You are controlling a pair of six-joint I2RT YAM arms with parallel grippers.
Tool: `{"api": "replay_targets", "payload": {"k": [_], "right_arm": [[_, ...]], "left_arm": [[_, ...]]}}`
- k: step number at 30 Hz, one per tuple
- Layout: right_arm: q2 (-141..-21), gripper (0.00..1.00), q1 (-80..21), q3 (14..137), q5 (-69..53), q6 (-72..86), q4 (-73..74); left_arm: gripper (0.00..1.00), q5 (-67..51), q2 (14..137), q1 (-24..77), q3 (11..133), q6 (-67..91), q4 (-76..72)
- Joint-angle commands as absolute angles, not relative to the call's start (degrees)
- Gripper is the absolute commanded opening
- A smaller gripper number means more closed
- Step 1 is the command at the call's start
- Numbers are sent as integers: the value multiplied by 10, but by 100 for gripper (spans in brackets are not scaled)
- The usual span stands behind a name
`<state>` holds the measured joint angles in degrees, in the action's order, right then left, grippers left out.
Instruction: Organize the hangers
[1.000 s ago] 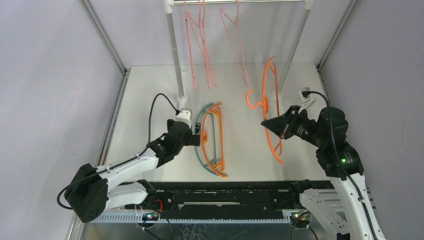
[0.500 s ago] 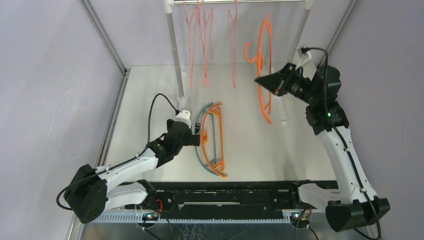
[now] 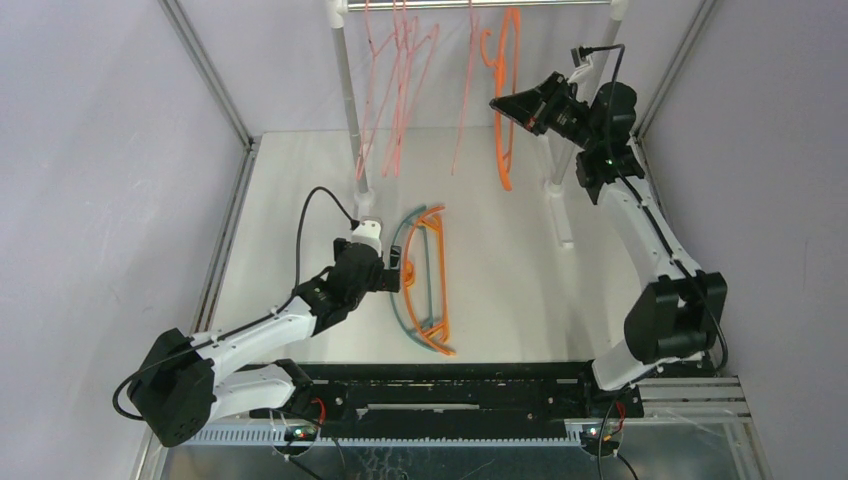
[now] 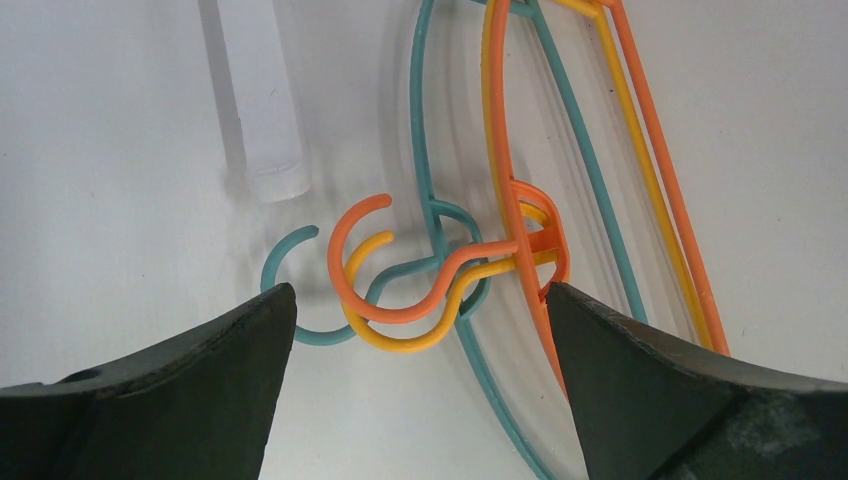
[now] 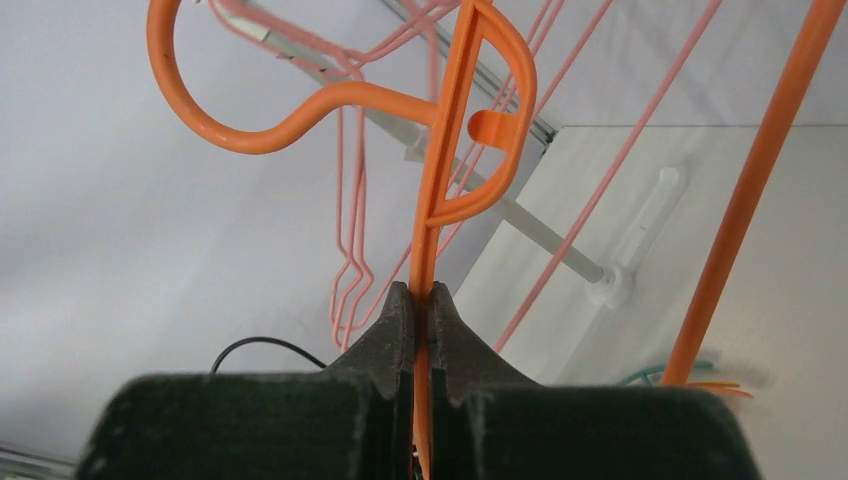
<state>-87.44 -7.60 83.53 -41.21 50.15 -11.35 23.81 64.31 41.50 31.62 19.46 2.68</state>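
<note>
My right gripper (image 3: 500, 103) (image 5: 420, 290) is shut on the thin side of an orange hanger (image 3: 505, 120) (image 5: 445, 150) and holds it upright, high up beside the rack's metal bar (image 3: 440, 4). The hanger's hook (image 5: 200, 110) curls to the left, near the bar. Several pink wire hangers (image 3: 400, 80) (image 5: 350, 260) hang from that bar. On the table lies a pile of teal, orange and yellow hangers (image 3: 425, 280). My left gripper (image 3: 397, 277) (image 4: 417, 290) stands open just short of their overlapping hooks, teal (image 4: 290, 290), orange (image 4: 345, 260) and yellow (image 4: 400, 340).
The rack's white poles (image 3: 350, 110) (image 3: 590, 80) rise from the back of the table; the right pole's foot (image 3: 560, 210) rests on the table. The left pole's base (image 4: 265, 110) stands just beyond the hooks. Enclosure walls close in both sides.
The right arm has raised the orange hanger from above the table up and back to the rack bar. The pink hangers have swung. The left arm has not moved.
</note>
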Motion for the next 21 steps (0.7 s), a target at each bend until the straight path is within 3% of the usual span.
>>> {"api": "replay_targets", "payload": {"k": [1,13,21], "right_arm": [[-897,0,-72,876,-431,568,-255],[-915,0,-72,878,-453,600,-319],[-971,0,-69,952,-447,622,-320]], "left_arm": [[99,251,637,413,315,190,17],[99,250,665,413,322,186,13],[99,252,666,413,323,186,12]]}}
